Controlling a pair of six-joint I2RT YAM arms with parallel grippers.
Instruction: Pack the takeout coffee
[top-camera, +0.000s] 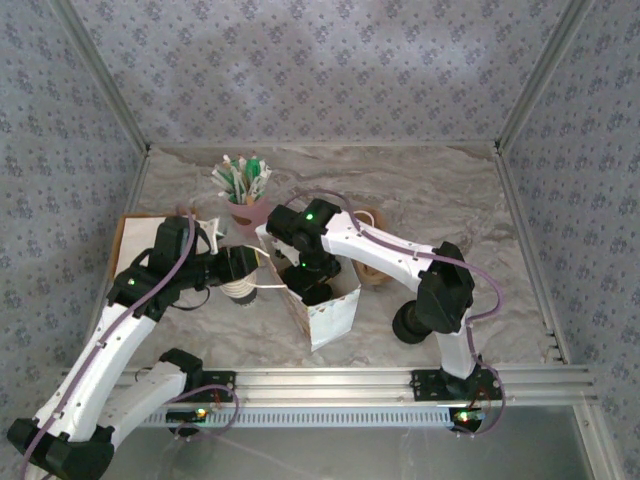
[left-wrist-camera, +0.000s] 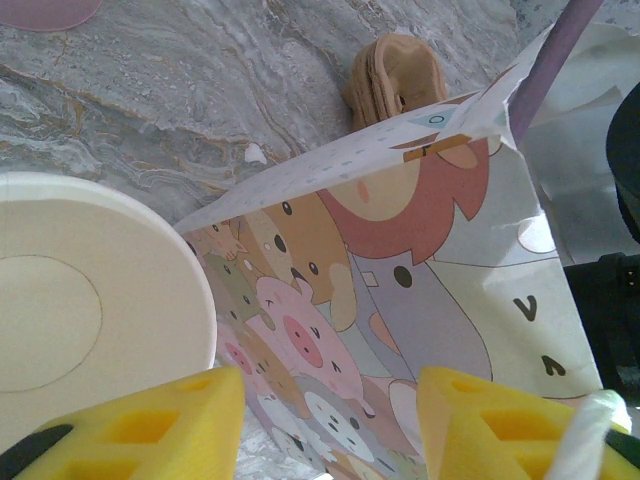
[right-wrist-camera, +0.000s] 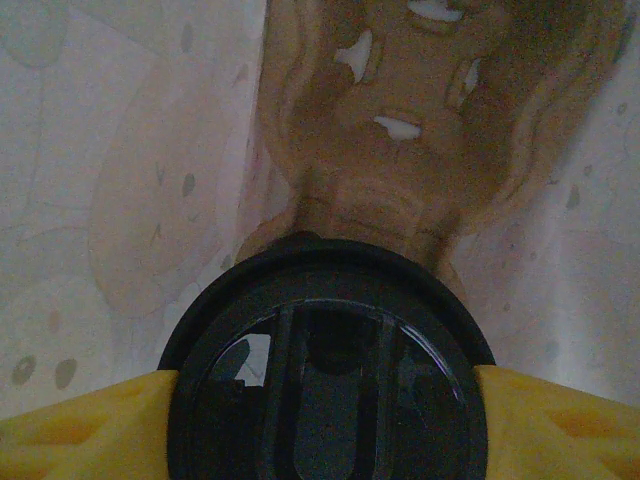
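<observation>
The takeout coffee shows as a round black lid (right-wrist-camera: 325, 390) with the cup hidden beneath it. My right gripper (right-wrist-camera: 325, 400) is shut on the lid's rim, one yellow finger (right-wrist-camera: 80, 430) on each side. In the top view the right gripper (top-camera: 318, 285) reaches down into the open cartoon-printed paper bag (top-camera: 335, 315). My left gripper (top-camera: 258, 270) is beside the bag's left wall. In the left wrist view the left gripper (left-wrist-camera: 330, 410) stands open, facing the bag (left-wrist-camera: 400, 280), whose white twisted handle (left-wrist-camera: 590, 440) lies over the right finger.
A stack of white paper cups (top-camera: 240, 288) stands under the left gripper, its pale round face (left-wrist-camera: 70, 300) close to the left finger. A pink cup of green-and-white sticks (top-camera: 247, 205) is behind. Brown cardboard cup carriers (top-camera: 372, 268) (left-wrist-camera: 395, 75) lie beyond the bag.
</observation>
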